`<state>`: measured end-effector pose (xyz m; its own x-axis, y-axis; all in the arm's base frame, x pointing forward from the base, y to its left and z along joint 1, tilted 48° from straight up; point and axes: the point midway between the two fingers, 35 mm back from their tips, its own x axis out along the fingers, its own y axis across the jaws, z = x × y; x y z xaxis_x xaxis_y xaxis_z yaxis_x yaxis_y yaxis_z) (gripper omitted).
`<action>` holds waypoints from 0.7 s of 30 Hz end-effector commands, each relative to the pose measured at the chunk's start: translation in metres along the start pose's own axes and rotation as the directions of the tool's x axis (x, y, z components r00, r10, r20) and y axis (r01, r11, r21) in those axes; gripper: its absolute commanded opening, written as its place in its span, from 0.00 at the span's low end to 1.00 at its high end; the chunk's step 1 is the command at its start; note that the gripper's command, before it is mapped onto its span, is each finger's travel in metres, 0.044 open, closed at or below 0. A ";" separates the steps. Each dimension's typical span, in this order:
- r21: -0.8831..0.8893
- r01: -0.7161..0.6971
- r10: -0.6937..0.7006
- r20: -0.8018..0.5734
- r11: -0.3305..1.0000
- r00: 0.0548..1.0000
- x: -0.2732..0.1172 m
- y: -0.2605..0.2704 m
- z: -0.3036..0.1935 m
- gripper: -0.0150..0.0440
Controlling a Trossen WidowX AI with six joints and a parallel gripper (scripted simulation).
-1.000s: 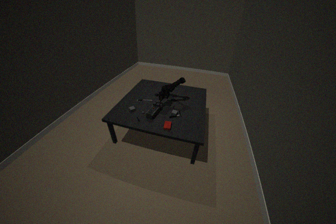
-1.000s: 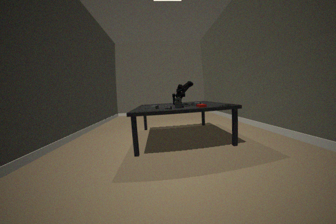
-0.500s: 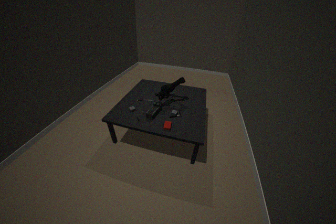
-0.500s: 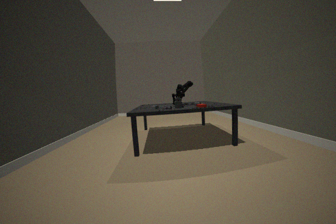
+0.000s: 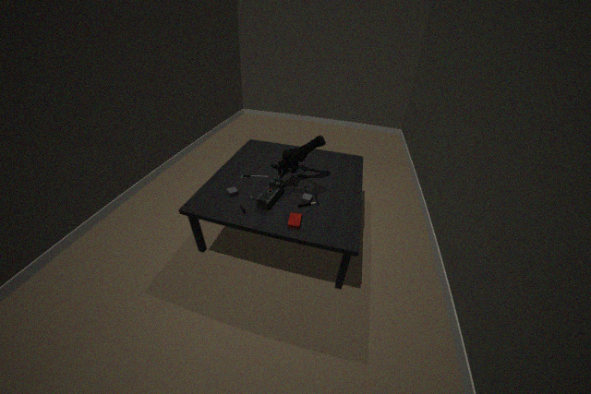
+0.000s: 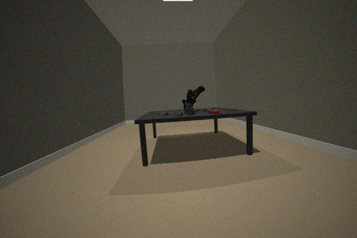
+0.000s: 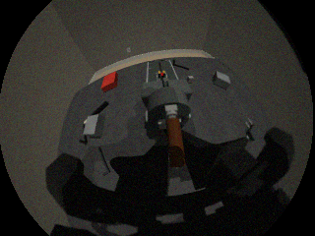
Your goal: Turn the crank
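The grey machine (image 5: 271, 195) (image 6: 189, 110) (image 7: 167, 97) stands on the dark table in front of the arm. Its crank handle (image 7: 175, 140) is a brown-orange cylinder pointing towards the wrist camera. My gripper (image 7: 171, 132) is shut on the crank handle; the dark fingers partly hide its near end. In the top and exterior views the grip is too small and dark to make out. The red pointer (image 7: 162, 75) shows small beyond the housing, close to two yellowish brass marks. Whether it is exactly level with them I cannot tell.
A red block (image 5: 295, 220) (image 6: 213, 112) (image 7: 109, 82) lies near the table edge. One grey block (image 5: 307, 197) (image 7: 92, 125) and another grey block (image 5: 232, 190) (image 7: 221, 80) lie on opposite sides of the machine. Several thin dark pieces lie around it.
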<state>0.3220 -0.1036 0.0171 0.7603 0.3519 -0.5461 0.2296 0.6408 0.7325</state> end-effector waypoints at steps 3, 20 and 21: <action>0.013 0.021 -0.021 0.005 1.000 1.000 0.000 -0.010 0.000 0.25; 0.012 0.021 -0.021 0.006 1.000 1.000 0.004 -0.020 -0.004 0.25; 0.012 0.021 -0.021 0.006 1.000 1.000 0.004 -0.021 -0.004 0.25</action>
<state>0.3192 -0.1101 0.0056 0.7636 0.3453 -0.5456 0.2342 0.6394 0.7324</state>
